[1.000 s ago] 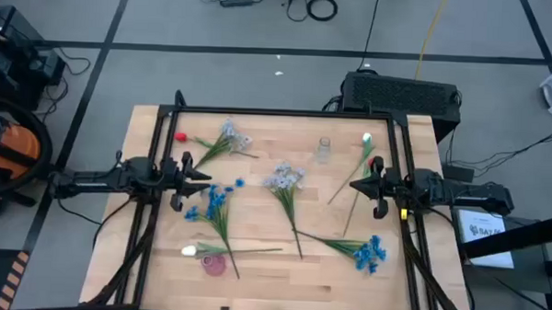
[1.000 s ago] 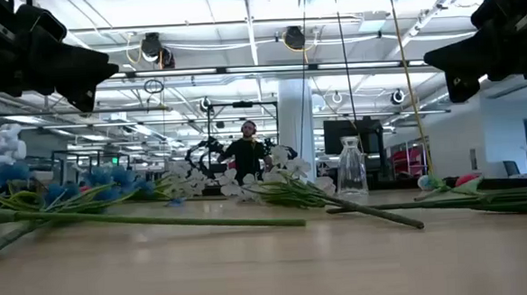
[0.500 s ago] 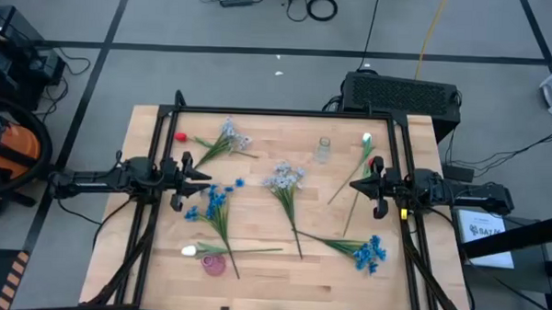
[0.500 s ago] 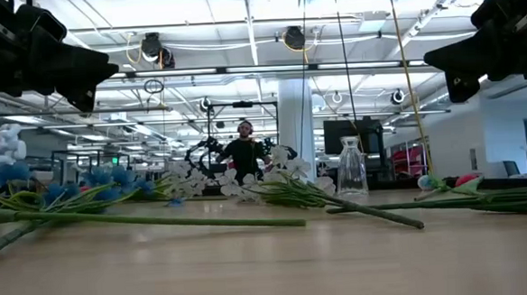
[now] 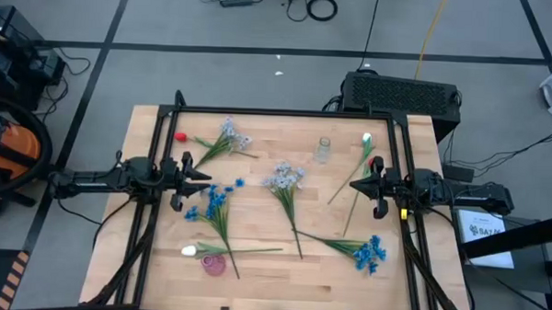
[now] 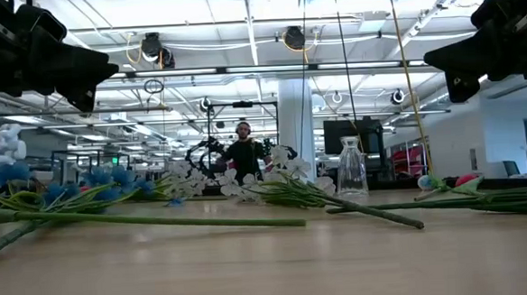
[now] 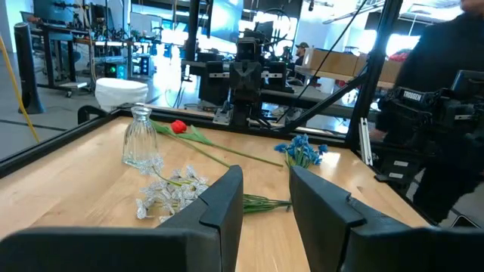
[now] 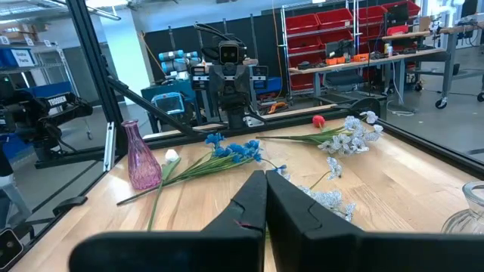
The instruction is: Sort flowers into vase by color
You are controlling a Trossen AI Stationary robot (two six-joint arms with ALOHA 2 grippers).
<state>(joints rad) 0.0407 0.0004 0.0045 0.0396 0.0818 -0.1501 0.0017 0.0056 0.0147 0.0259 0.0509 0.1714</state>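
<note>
Several flowers lie flat on the wooden table (image 5: pixel 271 284). A blue cluster (image 5: pixel 215 199) and a white bud (image 5: pixel 189 250) lie near left. Pale clusters lie far left (image 5: pixel 231 135) and at the middle (image 5: pixel 284 176). A second blue cluster (image 5: pixel 369 252) lies near right, with a white bud (image 5: pixel 367 138) and a red bud (image 5: pixel 377 163) on the right. A clear glass vase (image 5: pixel 323 149) stands at the far middle, a pink vase (image 5: pixel 215 263) near left. My left gripper (image 5: pixel 206 177) hovers open at the left. My right gripper (image 5: pixel 353 185) hovers shut at the right.
A black frame (image 5: pixel 287 113) runs round the table's far and side edges. A red bud (image 5: pixel 179 137) lies at the far left corner. Bare wood shows along the near edge. In the low view a person (image 6: pixel 243 153) stands far behind the table.
</note>
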